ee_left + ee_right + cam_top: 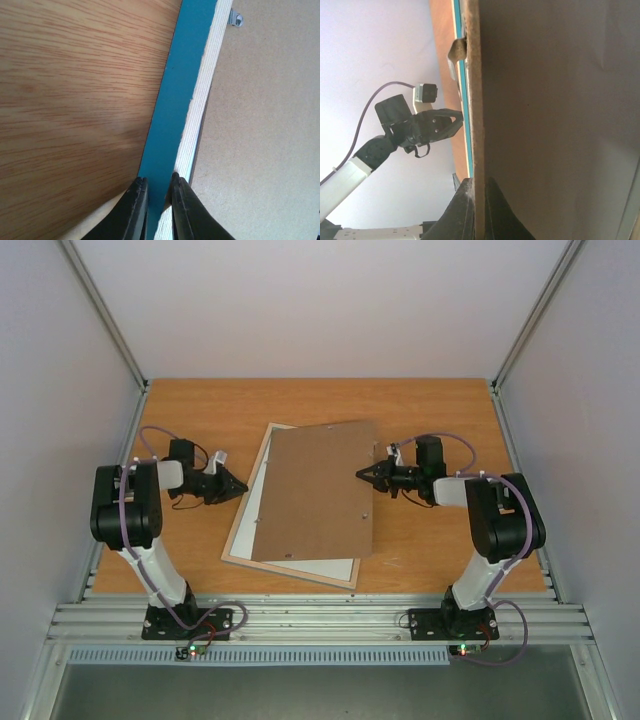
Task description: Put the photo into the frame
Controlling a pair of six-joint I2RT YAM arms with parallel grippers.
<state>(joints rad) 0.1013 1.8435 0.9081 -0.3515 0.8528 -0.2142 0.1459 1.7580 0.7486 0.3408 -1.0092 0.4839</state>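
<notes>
The frame [238, 525] lies face down on the table, pale wood back up, its turquoise edge [175, 100] showing in the left wrist view. My left gripper [242, 487] is shut on the frame's left rail, the turquoise side between its fingertips [156, 192]. The brown backing board [318, 490] lies askew over the frame. My right gripper [360, 474] is shut on the board's right edge [479, 187]. The photo's balloon print is hidden; only a white sheet [320, 568] shows in the frame below the board.
A metal retaining clip [236, 19] sits on the brown board, and another [456, 50] shows in the right wrist view. Grey walls enclose the wooden table [440, 410] on three sides. An aluminium rail [320, 615] runs along the near edge.
</notes>
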